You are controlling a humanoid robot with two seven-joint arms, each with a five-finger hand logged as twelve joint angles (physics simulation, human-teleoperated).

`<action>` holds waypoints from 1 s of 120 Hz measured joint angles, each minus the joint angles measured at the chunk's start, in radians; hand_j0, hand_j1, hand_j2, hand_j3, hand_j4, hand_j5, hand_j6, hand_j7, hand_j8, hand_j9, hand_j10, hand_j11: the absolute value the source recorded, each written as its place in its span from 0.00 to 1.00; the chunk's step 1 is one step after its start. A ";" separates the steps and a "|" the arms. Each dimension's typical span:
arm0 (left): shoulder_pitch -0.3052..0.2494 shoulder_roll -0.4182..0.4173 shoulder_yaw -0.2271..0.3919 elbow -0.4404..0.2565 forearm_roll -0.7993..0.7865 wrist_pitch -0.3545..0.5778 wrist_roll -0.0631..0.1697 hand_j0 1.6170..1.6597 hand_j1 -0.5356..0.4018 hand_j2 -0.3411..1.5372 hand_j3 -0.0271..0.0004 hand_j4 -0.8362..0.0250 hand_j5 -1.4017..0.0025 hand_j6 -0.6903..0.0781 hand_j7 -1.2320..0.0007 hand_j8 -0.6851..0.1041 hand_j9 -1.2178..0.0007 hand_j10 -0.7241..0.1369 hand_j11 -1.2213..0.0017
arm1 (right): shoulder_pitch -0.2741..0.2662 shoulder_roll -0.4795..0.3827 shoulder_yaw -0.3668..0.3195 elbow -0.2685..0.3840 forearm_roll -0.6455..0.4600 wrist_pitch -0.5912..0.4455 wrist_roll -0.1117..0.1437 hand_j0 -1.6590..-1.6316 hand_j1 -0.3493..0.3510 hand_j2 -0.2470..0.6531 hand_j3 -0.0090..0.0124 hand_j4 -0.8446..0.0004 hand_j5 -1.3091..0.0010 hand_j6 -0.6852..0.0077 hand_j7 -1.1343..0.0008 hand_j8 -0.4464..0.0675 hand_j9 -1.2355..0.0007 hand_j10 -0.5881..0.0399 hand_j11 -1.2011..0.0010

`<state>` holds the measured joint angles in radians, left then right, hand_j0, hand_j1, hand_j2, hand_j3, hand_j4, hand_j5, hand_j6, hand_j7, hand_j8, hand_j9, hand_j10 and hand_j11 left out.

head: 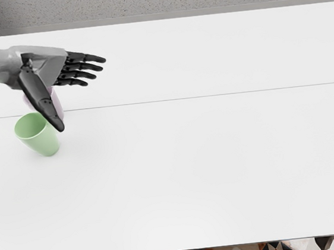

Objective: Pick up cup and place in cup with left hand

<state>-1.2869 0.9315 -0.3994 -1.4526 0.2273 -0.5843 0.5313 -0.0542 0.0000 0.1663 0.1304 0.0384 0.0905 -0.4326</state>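
My left hand [83, 99] reaches in from the left edge, its four fingers spread toward the right and its thumb pointing down toward the front; it holds nothing. Partly hidden behind the thumb is a pale pink cup [57, 104]. Just in front of that cup stands a green cup [47, 142], its wide mouth facing up and to the left. The thumb tip shows beside the green cup's right rim; whether they touch, I cannot tell.
The white table [206, 156] fills most of the view, with a thin seam running across it. Its back edge borders a speckled grey surface, and patterned floor tiles show beyond its front edge.
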 joint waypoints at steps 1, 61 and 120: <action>-0.004 -0.005 0.000 0.001 0.005 0.005 0.006 0.96 0.92 0.18 0.99 0.95 0.98 0.87 0.98 0.84 0.98 0.82 0.98 | 0.000 0.000 0.000 0.000 0.000 0.000 0.000 0.04 0.00 0.27 0.42 1.00 1.00 0.99 1.00 0.87 1.00 0.94 1.00; -0.029 -0.321 0.017 0.287 0.366 0.180 0.079 0.96 0.92 0.18 0.99 0.94 0.98 0.87 0.98 0.84 0.98 0.81 0.98 | 0.000 0.000 -0.001 0.001 0.000 0.000 0.000 0.04 0.00 0.27 0.42 1.00 1.00 0.99 1.00 0.87 1.00 0.94 1.00; -0.023 -0.340 0.124 0.422 0.441 0.313 0.080 0.96 0.92 0.18 0.99 0.94 0.98 0.86 0.97 0.83 0.97 0.81 0.97 | 0.000 0.000 -0.001 0.001 0.000 0.000 0.000 0.04 0.00 0.27 0.42 1.00 1.00 0.99 1.00 0.87 1.00 0.94 1.00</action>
<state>-1.3097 0.5910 -0.2752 -1.0303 0.6678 -0.2717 0.6109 -0.0538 0.0000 0.1657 0.1312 0.0384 0.0905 -0.4326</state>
